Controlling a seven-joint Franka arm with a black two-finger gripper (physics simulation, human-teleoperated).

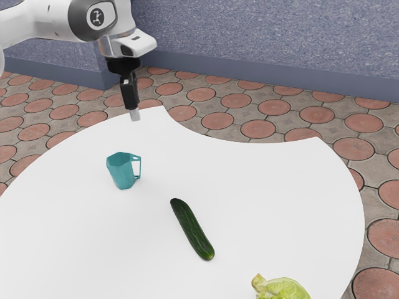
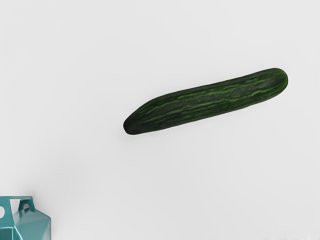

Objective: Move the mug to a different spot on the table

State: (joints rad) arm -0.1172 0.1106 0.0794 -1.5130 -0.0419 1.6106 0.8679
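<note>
Teal faceted mug (image 1: 123,169) with an angular handle, upright on the smooth white round table (image 1: 280,187), at 10 o'clock from the cucumber (image 1: 192,228), which is dark green, ribbed and glossy. Crinkled pale-green lettuce (image 1: 282,289) at the table's 5 o'clock edge. Black gripper (image 1: 133,116) hanging straight down over the 11 o'clock rim, well apart from the mug at its 12 o'clock, with fingers (image 1: 129,96) pressed together.

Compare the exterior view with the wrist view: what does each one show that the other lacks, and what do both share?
Exterior view's own: the gripper hanging near the far edge of the table, a lettuce at its near edge, the brick floor and the blue wall. Wrist view's own: the pale stripes along the cucumber, seen from above. Shared: the teal mug, the cucumber and the white table.
</note>
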